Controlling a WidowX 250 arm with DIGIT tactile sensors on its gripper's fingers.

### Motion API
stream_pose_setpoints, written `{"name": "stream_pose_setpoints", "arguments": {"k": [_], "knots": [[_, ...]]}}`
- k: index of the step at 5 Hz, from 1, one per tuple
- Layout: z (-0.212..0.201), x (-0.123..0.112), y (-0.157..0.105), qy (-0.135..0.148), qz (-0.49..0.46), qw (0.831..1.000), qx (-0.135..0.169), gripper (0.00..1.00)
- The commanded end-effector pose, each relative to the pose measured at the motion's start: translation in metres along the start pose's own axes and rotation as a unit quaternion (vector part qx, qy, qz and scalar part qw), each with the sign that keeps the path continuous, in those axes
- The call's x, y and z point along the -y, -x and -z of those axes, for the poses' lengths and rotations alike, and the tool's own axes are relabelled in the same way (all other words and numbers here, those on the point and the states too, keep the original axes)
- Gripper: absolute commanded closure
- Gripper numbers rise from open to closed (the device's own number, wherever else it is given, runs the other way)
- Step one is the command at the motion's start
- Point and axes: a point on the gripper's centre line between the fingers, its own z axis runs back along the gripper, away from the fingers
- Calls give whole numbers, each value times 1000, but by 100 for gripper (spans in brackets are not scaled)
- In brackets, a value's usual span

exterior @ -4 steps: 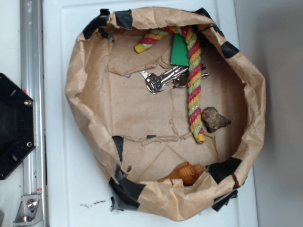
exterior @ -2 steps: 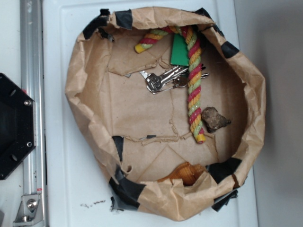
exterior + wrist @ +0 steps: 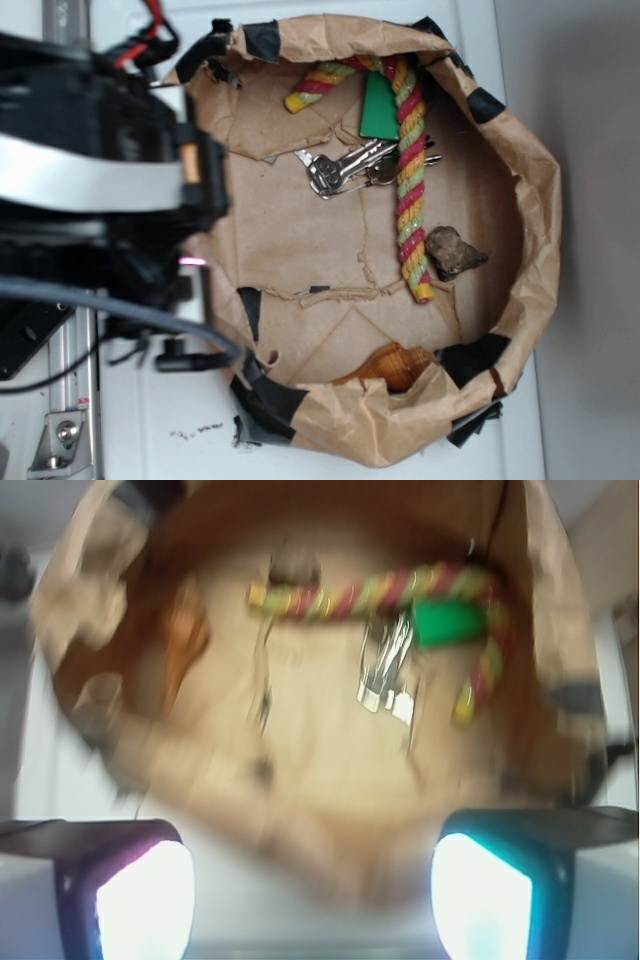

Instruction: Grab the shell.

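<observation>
The ribbed, glossy orange-tan shell [image 3: 390, 366] is being sheltered under the crumpled paper bag [image 3: 520, 180] rim. The fingers [image 3: 480, 895] are being held apart.

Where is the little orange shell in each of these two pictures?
Exterior: the shell lies at the bottom edge of the paper bowl, tucked under its folded rim.
Wrist: a blurred orange shape at left, against the wall.
Shared landmark: the striped rope; the shell lies beyond its straight end.
</observation>
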Motion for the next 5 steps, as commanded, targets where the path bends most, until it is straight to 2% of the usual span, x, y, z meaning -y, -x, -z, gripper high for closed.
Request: {"name": "stream_pose_setpoints", "arguments": {"k": [1, 2, 3, 4, 5], "knots": [[43, 14, -42, 31, 79, 995, 56, 0], [66, 28, -65, 9, 135, 988, 69, 0], [62, 17, -76, 37, 130, 989, 65, 0], [29, -2, -86, 68, 106, 988, 84, 0], [20, -14, -92, 80, 103, 988, 87, 0]]}}
